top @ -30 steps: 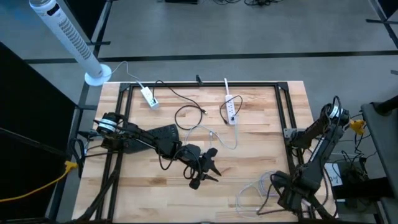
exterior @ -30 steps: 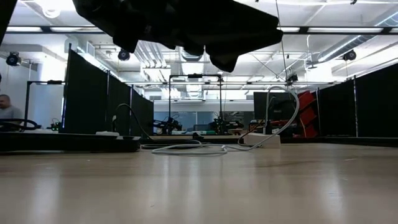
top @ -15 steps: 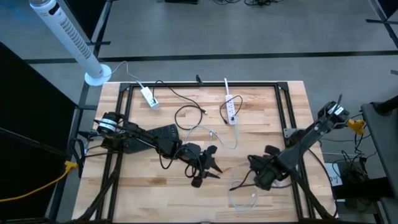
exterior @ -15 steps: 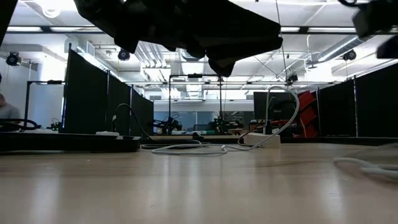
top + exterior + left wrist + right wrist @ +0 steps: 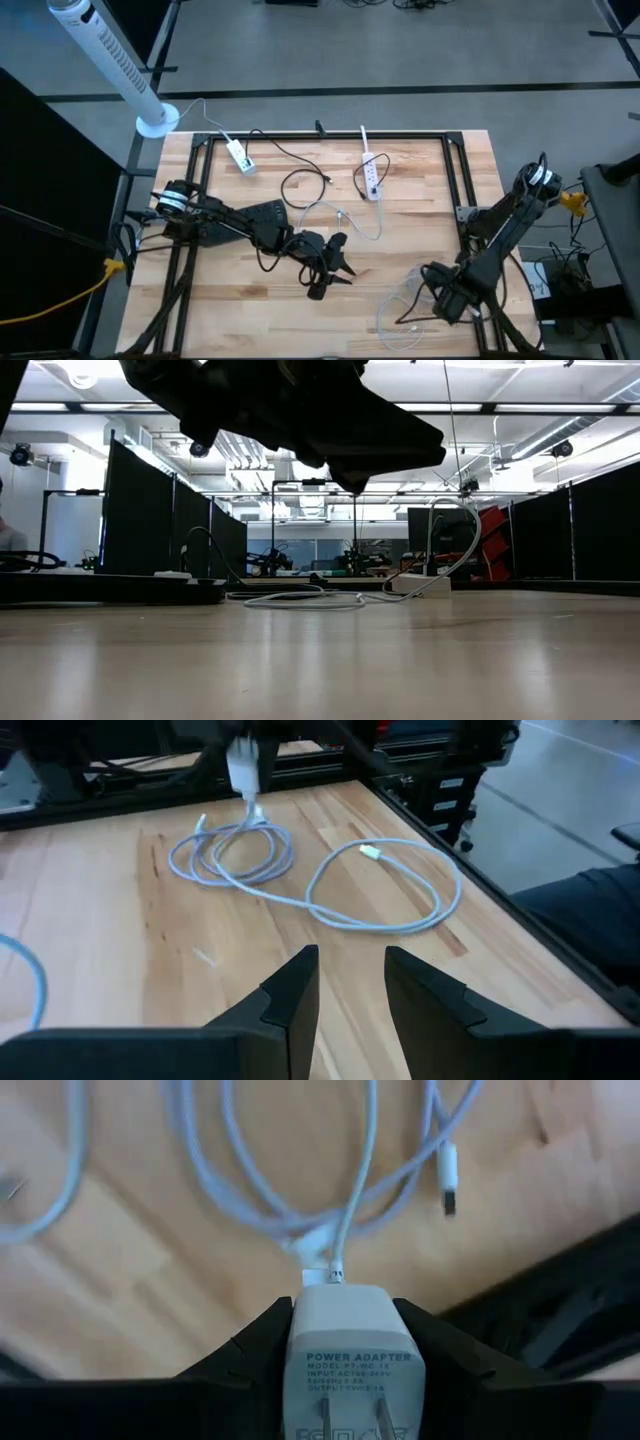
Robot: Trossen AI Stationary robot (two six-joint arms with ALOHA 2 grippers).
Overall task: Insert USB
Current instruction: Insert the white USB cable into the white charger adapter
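Even overhead light, soft shadows

Ceiling strips (image 5: pixel 560 407) are glaring above the worktop (image 5: pixel 320 660), silhouetting the arm (image 5: pixel 290 410); the nearby white cable (image 5: pixel 250 1190) is blurring.

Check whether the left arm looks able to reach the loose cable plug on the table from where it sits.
Probably yes. The left end effector is open and faces the cable plug across the table, with only a white cable between them.

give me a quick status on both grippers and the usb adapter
Right gripper shut on power adapter, white cable plugged in. Left gripper open, empty, mid-table. Power strip far side, loose cables between.
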